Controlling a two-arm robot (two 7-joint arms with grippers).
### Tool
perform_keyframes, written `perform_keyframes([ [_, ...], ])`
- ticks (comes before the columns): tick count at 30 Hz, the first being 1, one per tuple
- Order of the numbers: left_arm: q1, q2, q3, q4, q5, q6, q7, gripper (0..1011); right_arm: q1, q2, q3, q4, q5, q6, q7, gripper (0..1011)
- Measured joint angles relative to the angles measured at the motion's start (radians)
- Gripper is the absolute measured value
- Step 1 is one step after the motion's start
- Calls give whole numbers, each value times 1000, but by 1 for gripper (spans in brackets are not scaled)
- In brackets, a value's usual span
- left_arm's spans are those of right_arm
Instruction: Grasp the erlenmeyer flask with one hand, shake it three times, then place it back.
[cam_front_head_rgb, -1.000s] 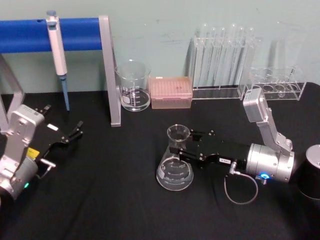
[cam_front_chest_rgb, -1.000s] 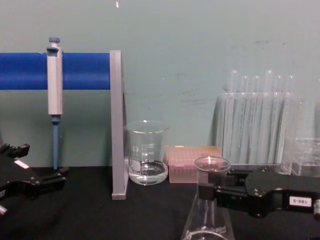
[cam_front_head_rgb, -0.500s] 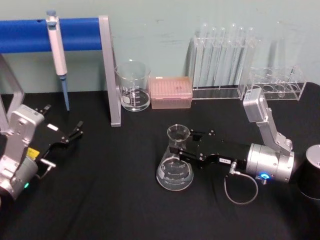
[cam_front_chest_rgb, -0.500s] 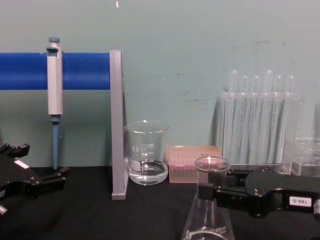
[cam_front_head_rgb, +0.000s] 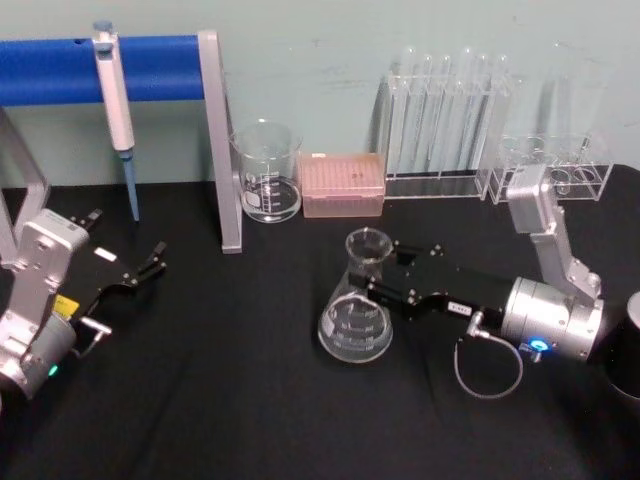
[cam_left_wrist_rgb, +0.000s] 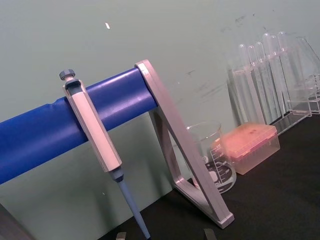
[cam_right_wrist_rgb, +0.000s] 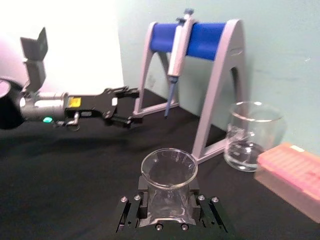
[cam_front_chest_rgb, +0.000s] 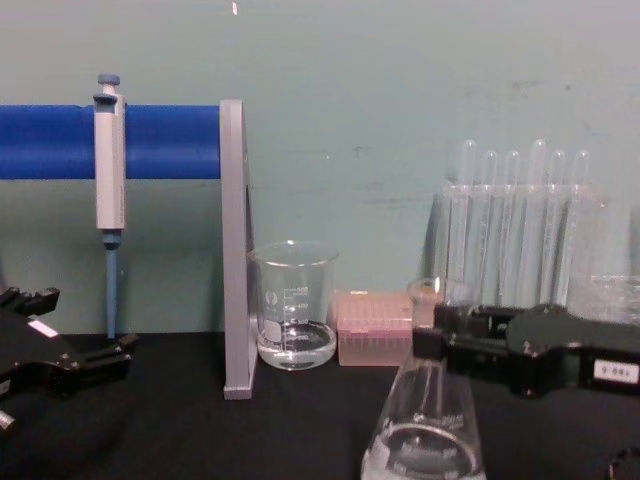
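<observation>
The erlenmeyer flask (cam_front_head_rgb: 355, 328) is clear glass with white markings and a little liquid at its base. It leans slightly, neck toward the back, right of the table's middle. My right gripper (cam_front_head_rgb: 383, 287), the hand, reaches in from the right and is shut on the flask's neck just under the rim. In the chest view the flask (cam_front_chest_rgb: 424, 432) hangs below the black hand (cam_front_chest_rgb: 440, 343). The right wrist view looks down at the flask's rim (cam_right_wrist_rgb: 169, 168) between the two fingers (cam_right_wrist_rgb: 131, 210). My left gripper (cam_front_head_rgb: 140, 268) rests open at the far left, apart from the flask.
A glass beaker (cam_front_head_rgb: 267, 175) with some liquid and a pink tip box (cam_front_head_rgb: 342, 185) stand at the back centre. The blue pipette stand (cam_front_head_rgb: 100, 70) holds a pipette (cam_front_head_rgb: 113, 100) at back left. Test tube racks (cam_front_head_rgb: 445, 125) line the back right. A black cylinder (cam_front_head_rgb: 625, 355) sits at the right edge.
The right gripper has raised the flask and carried it a little to the right and back, and the flask now tilts. The left arm has not moved.
</observation>
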Motion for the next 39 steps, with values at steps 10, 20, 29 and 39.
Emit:
perform_keyframes([
  [10, 0, 0, 0, 0, 0, 0, 0, 1001, -69, 23, 78, -155, 19, 72, -161, 449],
  [20, 0, 0, 0, 0, 0, 0, 0, 1001, -140, 21, 163, -301, -15, 114, -348, 449],
  [29, 0, 0, 0, 0, 0, 0, 0, 1001, -199, -13, 220, -397, -92, 137, -511, 449],
  [39, 0, 0, 0, 0, 0, 0, 0, 1001, -221, -41, 244, -410, -132, 142, -536, 449],
])
